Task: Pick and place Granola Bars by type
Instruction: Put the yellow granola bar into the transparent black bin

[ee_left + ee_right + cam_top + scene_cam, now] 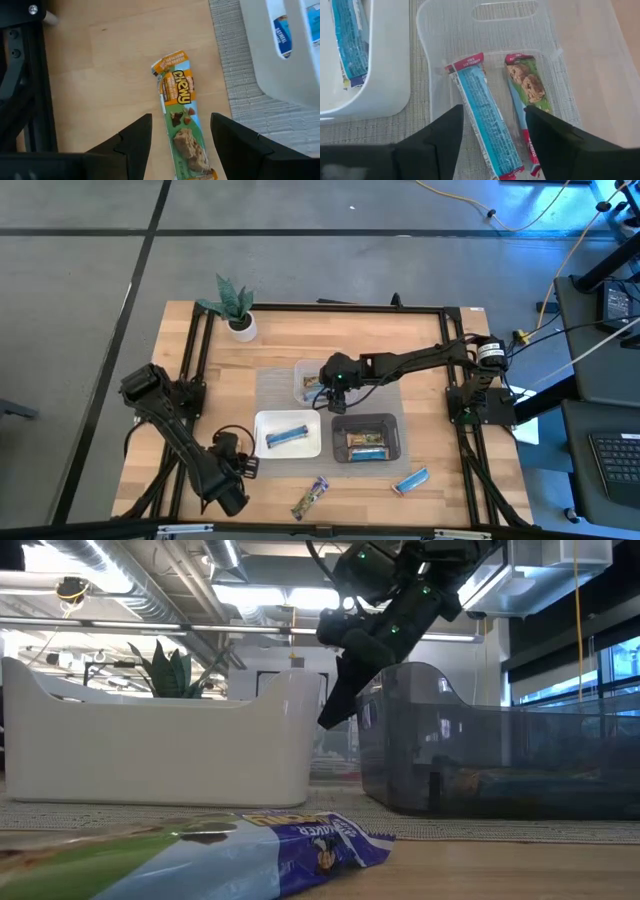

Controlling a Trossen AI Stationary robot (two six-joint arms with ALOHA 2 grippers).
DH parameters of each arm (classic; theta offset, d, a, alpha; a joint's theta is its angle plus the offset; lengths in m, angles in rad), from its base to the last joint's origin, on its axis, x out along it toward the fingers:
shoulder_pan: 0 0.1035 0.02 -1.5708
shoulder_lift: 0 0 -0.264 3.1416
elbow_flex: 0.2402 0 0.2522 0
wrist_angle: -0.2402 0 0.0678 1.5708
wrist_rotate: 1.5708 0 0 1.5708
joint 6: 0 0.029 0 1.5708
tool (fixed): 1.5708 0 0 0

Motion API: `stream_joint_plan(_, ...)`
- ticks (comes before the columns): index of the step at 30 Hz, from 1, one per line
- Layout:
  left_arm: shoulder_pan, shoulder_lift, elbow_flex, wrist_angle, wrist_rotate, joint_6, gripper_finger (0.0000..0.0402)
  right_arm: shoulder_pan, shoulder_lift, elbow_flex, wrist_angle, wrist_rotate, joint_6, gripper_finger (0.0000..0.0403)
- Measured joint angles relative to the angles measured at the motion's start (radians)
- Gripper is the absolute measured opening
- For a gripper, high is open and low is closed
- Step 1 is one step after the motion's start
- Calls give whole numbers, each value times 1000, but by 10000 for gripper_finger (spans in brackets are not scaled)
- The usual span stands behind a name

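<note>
Hovering over the clear tray (pixel 303 375) at the middle of the table, the right gripper (pixel 490 142) has its fingers spread and holds nothing. Directly beneath it in that tray lie two bars side by side: a light blue bar with red ends (pixel 482 112) sits between the fingers, and a green bar with red ends (pixel 527 97) lies just beside it, partly under one finger.

The left gripper (pixel 180 145) waits at the near left of the table, fingers likewise spread and empty, with an orange and green Chewy bar (pixel 182 120) lying on the bare wood between them, close to the edge of the grey mat (pixel 235 100).

The white tray (pixel 288 434) on the mat holds one blue bar (pixel 287 437). Right of it, the black tray (pixel 366 437) holds a brown bar (pixel 364 440) and a blue one (pixel 368 453). Another blue bar (pixel 411 480) lies loose on the wood at the near right. A potted plant (pixel 236 308) stands at the far left.
</note>
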Motion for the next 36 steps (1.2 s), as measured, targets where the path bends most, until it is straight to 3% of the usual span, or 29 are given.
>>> stream_joint_plan(7,-7,61,-5,51,2,0,196,0,0,0,-4,2,52,220)
stream_joint_plan(17,-9,64,-153,335,16,-8,192,0,0,0,-8,1,77,220)
stream_joint_plan(23,-8,60,-161,343,33,-3,183,0,0,0,-13,1,77,220)
stream_joint_plan(36,-24,25,-167,307,77,6,109,0,-37,0,-23,1,72,220)
